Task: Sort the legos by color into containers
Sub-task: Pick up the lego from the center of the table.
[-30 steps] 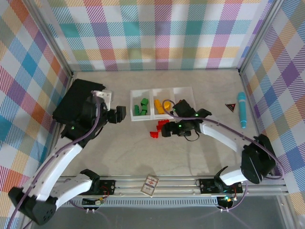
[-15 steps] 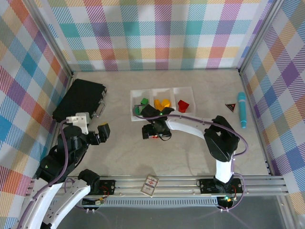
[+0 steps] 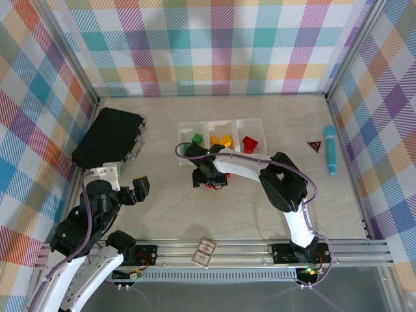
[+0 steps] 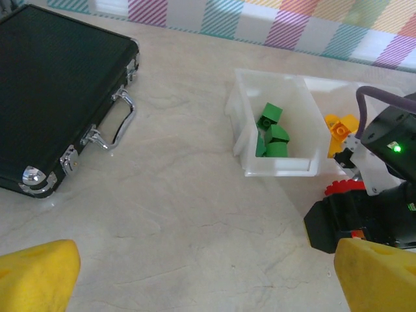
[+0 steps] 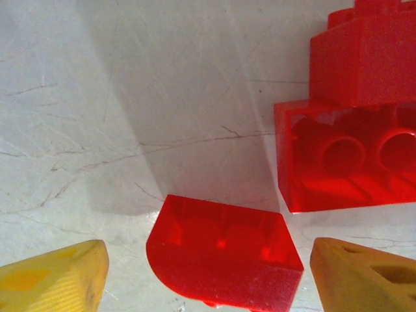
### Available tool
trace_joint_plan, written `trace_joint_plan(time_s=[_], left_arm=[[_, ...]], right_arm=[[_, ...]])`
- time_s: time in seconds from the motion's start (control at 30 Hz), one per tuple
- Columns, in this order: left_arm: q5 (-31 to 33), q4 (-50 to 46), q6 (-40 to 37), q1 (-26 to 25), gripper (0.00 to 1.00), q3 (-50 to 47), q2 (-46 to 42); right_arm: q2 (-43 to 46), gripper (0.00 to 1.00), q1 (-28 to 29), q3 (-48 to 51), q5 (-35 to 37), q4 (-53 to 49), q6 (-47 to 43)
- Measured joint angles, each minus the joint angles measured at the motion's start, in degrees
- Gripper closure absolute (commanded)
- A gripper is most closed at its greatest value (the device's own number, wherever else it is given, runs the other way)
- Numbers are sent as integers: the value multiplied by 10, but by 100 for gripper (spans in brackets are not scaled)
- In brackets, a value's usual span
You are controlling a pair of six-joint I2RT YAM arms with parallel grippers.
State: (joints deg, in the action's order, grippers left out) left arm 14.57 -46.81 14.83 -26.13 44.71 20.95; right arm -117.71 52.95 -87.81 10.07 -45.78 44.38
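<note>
Now withdrawn, the left gripper (image 4: 208, 276) gapes wide; right gripper (image 5: 209, 276), jaws apart, straddles a red lego (image 5: 224, 247).

- Top external: high, looking down on the whole bench (image 3: 169, 201).
- Left wrist: raised, oblique, sharing the containers (image 4: 276, 166) with it.
- Right wrist: close above red legos (image 5: 224, 250).

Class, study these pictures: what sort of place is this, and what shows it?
Most likely a robotics test cell: checked multicoloured walls, two white robot arms bolted to an aluminium rail, and white oblong plastic trays holding small coloured studded bricks.
</note>
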Motion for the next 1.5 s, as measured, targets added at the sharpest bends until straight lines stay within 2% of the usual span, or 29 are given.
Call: trace_joint_plan(time_s=[0.47, 0.7, 1.5], left_arm=[[-17, 5, -9, 0, 0, -3, -15], [-26, 15, -13, 0, 0, -10, -15], [-31, 20, -18, 0, 0, -11, -14]], right_arm=[[-18, 30, 0, -4, 9, 0, 0], [-18, 38, 0, -4, 14, 1, -3], [-26, 50, 0, -4, 25, 0, -33]])
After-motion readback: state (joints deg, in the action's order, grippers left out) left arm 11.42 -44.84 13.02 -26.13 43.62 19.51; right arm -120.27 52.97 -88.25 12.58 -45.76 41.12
